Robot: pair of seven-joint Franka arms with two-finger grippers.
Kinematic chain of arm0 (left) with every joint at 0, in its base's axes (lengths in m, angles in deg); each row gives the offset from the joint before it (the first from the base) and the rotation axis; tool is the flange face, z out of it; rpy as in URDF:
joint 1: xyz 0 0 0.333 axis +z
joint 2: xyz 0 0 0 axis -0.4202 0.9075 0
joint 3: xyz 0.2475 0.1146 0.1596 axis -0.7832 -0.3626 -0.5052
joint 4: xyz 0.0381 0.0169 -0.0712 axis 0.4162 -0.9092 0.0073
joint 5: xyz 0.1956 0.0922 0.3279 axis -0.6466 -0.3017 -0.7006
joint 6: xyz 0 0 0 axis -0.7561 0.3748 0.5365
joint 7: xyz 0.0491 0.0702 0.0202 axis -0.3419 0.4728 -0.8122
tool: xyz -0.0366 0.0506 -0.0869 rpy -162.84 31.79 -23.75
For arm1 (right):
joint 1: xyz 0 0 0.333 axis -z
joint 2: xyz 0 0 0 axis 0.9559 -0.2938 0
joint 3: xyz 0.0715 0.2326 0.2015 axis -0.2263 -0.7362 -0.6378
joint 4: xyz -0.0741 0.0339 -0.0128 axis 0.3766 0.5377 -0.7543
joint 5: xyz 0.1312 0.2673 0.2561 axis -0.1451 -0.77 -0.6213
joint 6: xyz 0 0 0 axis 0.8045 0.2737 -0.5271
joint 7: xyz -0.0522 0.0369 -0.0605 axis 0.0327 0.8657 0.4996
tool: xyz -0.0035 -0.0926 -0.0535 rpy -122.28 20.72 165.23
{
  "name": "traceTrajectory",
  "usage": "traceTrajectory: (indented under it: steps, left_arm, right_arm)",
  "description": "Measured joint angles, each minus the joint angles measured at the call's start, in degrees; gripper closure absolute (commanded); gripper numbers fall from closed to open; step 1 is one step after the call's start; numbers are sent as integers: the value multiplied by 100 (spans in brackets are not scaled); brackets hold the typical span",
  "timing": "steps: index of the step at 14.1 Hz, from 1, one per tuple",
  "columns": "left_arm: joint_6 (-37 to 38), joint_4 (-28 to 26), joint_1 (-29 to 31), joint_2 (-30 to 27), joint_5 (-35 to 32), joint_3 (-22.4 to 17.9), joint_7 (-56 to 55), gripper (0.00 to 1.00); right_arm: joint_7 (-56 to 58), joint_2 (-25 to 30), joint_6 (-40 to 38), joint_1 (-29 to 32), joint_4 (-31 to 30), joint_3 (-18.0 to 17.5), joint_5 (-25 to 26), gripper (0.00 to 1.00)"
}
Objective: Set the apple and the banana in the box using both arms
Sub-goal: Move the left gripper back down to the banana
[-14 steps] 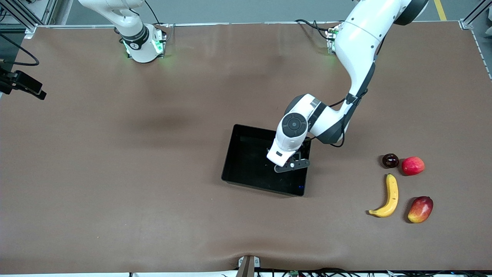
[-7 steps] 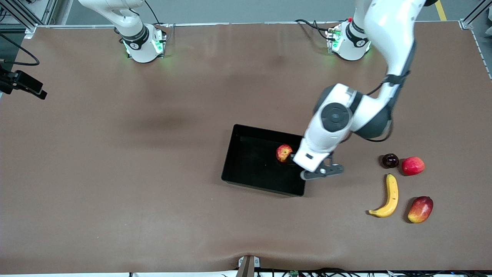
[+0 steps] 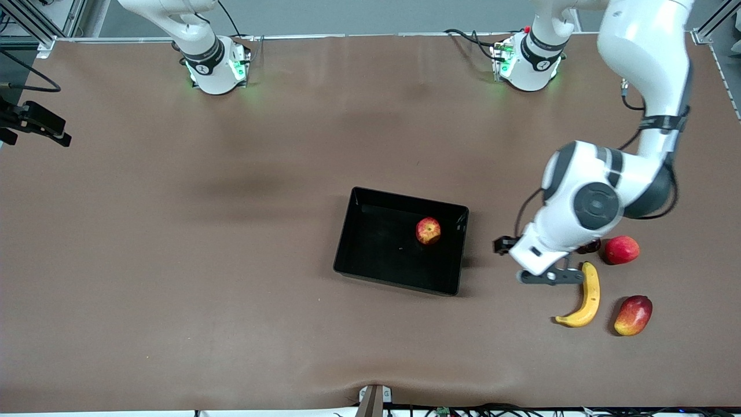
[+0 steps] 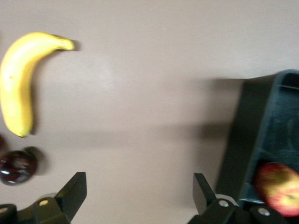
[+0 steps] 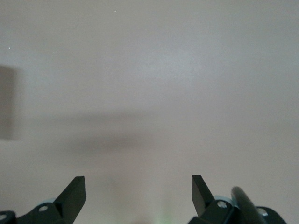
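Brown table (image 3: pixel 231 260): left gripper (image 4: pixel 138 198) and right gripper (image 5: pixel 138 196) fingers spread apart, both empty.

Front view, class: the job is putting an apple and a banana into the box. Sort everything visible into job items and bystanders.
Job items: small red-yellow streaked apple, already in the shallow black plastic box; curved yellow banana on the table; left gripper, fingers open, above the table beside the banana.

Bystanders: smooth red-pink round fruit; oblong red-yellow mango; small dark round fruit.
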Motion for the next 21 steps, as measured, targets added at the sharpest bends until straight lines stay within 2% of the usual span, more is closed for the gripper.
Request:
traceTrajectory:
  steps: [4,8,14,21]
  left_arm:
    - [-547,-34,689,200,-21,-35,516,0]
    - [-1255,-39,728,602,-700,-160,543,0]
    - [-2302,-37,1138,1189,-969,-227,720,0]
    - [-2669,-34,1267,1485,-1481,-251,779,0]
  right_arm:
    - [11,0,-3,1,0,6,-3,0]
    - [12,-1,-10,16,0,19,-6,0]
    - [15,-2,-15,143,-1,31,-131,0]
    - [16,-4,-46,146,-1,31,-220,0]
